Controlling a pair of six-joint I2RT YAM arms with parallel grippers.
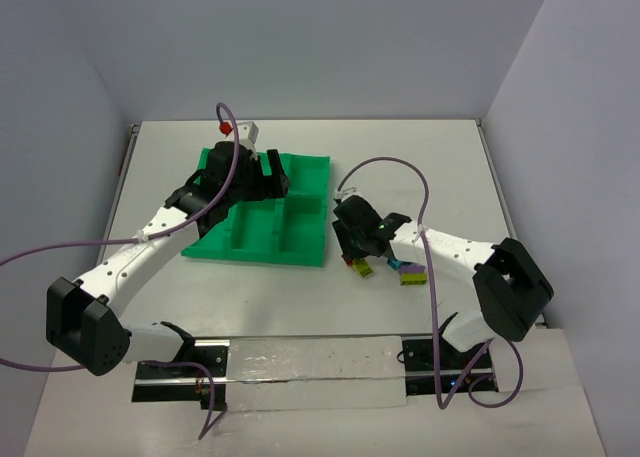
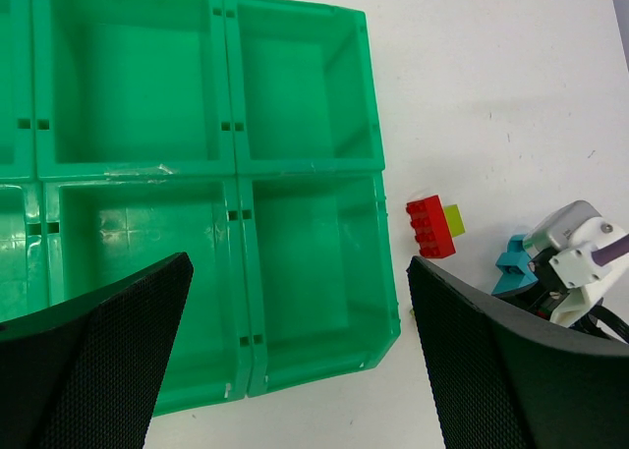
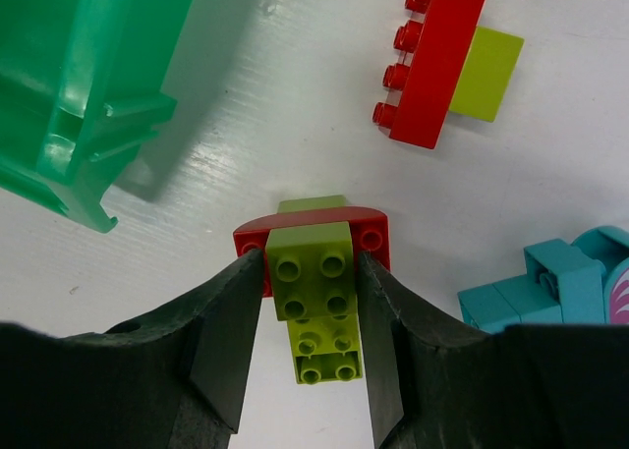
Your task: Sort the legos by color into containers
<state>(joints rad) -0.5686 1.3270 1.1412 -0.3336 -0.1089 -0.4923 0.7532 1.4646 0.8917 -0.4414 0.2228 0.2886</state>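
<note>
The green tray lies left of centre; the compartments that show are empty. My left gripper hovers over it, open and empty. My right gripper is down at the table just right of the tray, shut on a yellow-green brick stack joined to a red brick. Another red brick with a yellow-green brick lies beyond it; the pair also shows in the left wrist view. A cyan brick lies to the right, beside a purple one.
The tray's near right corner is close to the left of my right gripper. The table is white, with walls at the back and sides. A metal rail runs along the near edge.
</note>
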